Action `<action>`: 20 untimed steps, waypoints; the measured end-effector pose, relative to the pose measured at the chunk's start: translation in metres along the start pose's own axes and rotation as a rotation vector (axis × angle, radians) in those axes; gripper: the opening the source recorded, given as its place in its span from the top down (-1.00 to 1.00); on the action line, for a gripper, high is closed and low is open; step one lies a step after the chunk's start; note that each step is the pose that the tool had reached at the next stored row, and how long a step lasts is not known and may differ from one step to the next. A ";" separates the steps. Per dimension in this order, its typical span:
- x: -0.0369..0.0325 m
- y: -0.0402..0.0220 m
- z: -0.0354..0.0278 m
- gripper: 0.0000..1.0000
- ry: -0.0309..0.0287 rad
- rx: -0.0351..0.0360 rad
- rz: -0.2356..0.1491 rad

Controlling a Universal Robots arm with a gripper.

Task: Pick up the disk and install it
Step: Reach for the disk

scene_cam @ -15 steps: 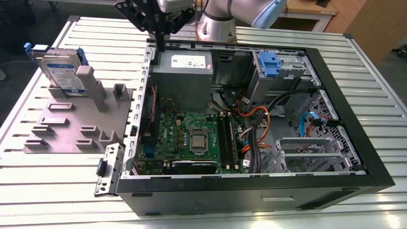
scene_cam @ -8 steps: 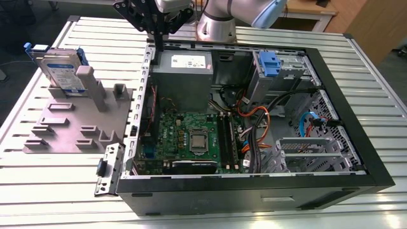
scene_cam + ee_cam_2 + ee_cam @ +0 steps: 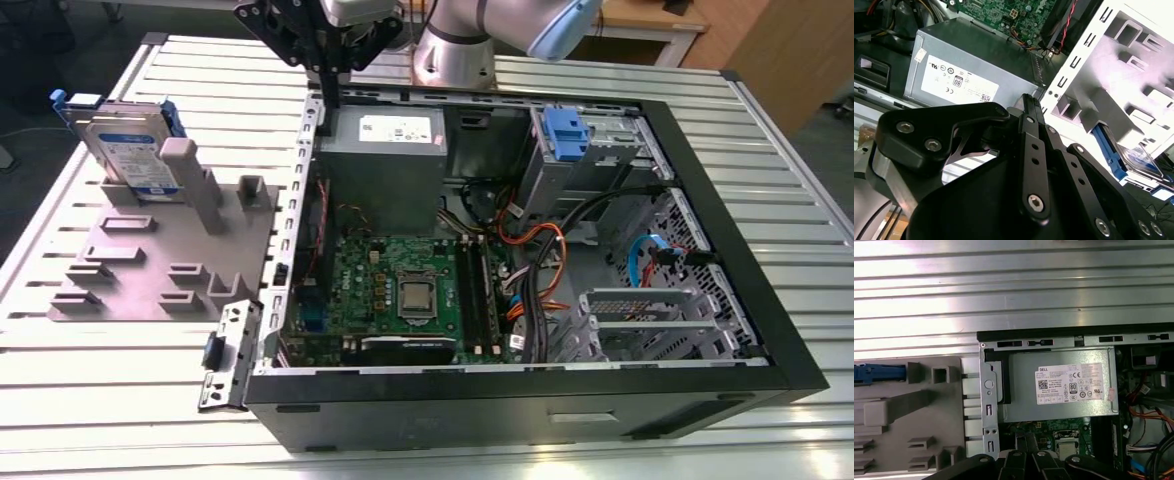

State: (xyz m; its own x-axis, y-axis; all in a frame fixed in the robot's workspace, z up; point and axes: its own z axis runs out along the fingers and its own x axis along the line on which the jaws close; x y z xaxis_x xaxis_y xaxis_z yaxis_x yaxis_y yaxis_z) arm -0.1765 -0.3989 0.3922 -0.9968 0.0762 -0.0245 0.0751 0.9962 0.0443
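- Disk (image 3: 130, 150): silver body with a blue carrier frame. It is stood on edge in the grey holder block (image 3: 147, 270) on the slatted metal table (image 3: 120, 400), at the exterior view's left. It is not gripped.
- Gripper (image 3: 331, 67): held above the far left corner of the open computer case (image 3: 534, 385), well apart from the disk. The fingers are drawn together and nothing is clamped between them.
- Grey power supply box (image 3: 384, 150): white-stickered, seated inside the case just beside the gripper.
- Green motherboard (image 3: 400, 290): laid flat nearer the camera.
- Bundled cables (image 3: 534, 240): orange and black, seen right of the board.
- Metal drive cage (image 3: 601, 160): set at the far right and fitted with a blue tab (image 3: 566, 135).
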 end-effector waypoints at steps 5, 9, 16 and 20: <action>0.0017 -0.0001 0.0000 0.79 0.0000 0.0000 0.000; 0.0030 -0.0002 0.0001 0.79 0.0000 0.0000 0.000; 0.0041 -0.0003 0.0001 0.79 0.0000 -0.0001 0.000; 0.0063 -0.0005 0.0000 0.79 0.0000 -0.0001 0.000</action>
State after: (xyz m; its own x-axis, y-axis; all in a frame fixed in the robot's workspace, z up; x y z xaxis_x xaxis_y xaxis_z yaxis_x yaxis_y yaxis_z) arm -0.1828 -0.3989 0.3920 -0.9968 0.0763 -0.0245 0.0752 0.9962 0.0444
